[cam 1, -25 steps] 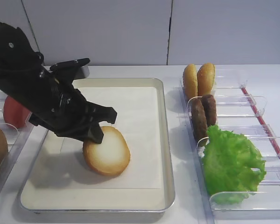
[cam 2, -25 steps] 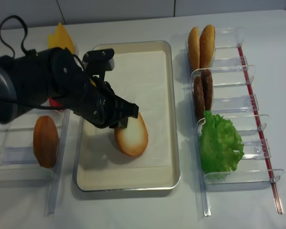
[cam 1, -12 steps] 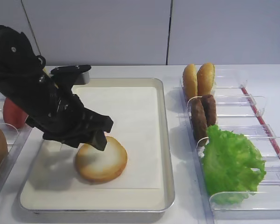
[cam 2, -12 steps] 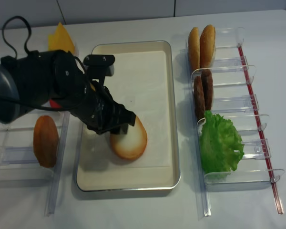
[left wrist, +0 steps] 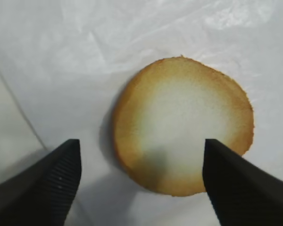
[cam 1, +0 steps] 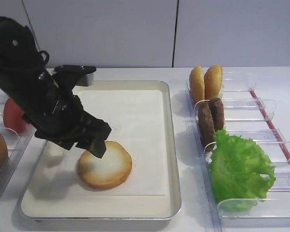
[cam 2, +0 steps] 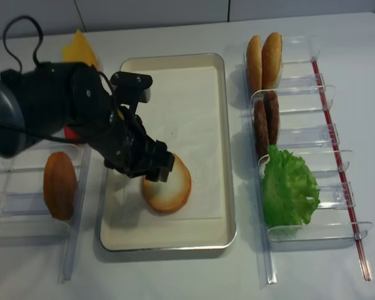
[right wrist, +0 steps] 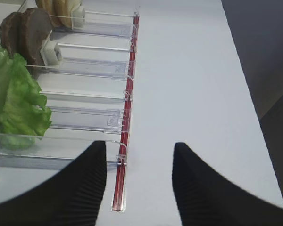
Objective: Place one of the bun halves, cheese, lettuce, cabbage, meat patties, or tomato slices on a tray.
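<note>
A bun half (cam 1: 105, 164) (cam 2: 167, 185) lies flat, pale cut face up, on the paper liner in the near-middle part of the cream tray (cam 1: 172, 145) (cam 2: 229, 156). My left gripper (cam 1: 94, 145) (cam 2: 153, 172) hovers just above its left edge, open. In the left wrist view the bun half (left wrist: 184, 136) sits between and below the spread fingers of the left gripper (left wrist: 140, 146), touching neither. My right gripper (right wrist: 139, 146) is open over bare table, right of the clear bins, holding nothing.
Clear bins on the right hold two upright golden buns (cam 1: 206, 82), meat patties (cam 1: 211, 118) (right wrist: 26, 35) and lettuce (cam 1: 239, 166) (right wrist: 14, 99). On the left are a tomato slice (cam 1: 14, 116), a dark domed bun (cam 2: 59, 184) and cheese (cam 2: 80, 49).
The left gripper opened and let go of the bun half, which went from tilted in the jaws to flat on the tray. The right gripper stayed put.
</note>
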You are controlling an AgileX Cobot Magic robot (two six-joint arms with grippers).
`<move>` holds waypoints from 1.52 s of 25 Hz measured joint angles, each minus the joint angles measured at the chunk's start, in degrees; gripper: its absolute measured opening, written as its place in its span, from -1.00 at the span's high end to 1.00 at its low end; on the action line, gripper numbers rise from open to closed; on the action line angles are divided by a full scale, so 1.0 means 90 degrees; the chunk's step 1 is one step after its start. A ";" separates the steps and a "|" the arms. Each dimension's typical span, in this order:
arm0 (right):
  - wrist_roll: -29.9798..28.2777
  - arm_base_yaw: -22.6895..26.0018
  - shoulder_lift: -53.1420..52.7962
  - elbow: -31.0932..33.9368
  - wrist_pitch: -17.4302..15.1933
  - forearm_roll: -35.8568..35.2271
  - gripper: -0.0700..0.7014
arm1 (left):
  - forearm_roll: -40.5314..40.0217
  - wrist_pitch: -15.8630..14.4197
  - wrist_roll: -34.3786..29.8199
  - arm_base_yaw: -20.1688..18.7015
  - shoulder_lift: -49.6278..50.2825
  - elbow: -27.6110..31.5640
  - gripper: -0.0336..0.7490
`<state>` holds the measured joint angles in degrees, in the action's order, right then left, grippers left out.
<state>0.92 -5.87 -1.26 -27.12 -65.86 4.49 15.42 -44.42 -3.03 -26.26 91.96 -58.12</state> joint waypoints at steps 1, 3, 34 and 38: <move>0.0000 0.0000 0.0000 0.0000 0.0000 0.0000 -0.14 | -0.0180 -0.0214 0.0000 0.0000 0.0000 -0.0126 -0.46; 0.0000 0.0000 0.0000 0.0000 0.0000 0.0000 -0.14 | -0.0524 -0.0673 0.0000 0.0000 0.0000 -0.0491 -0.46; 0.0000 0.0000 0.0000 0.0000 0.0000 0.0000 -0.14 | -0.2979 -0.3025 0.0781 0.0000 -0.2760 -0.2312 -0.43; 0.0000 0.0000 0.0000 0.0000 0.0000 0.0000 -0.14 | -0.2979 -0.3051 0.0807 0.0000 -0.3580 -0.1946 -0.43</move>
<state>0.92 -5.87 -1.26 -27.12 -65.86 4.49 -11.39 -71.88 4.24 -26.26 59.73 -75.64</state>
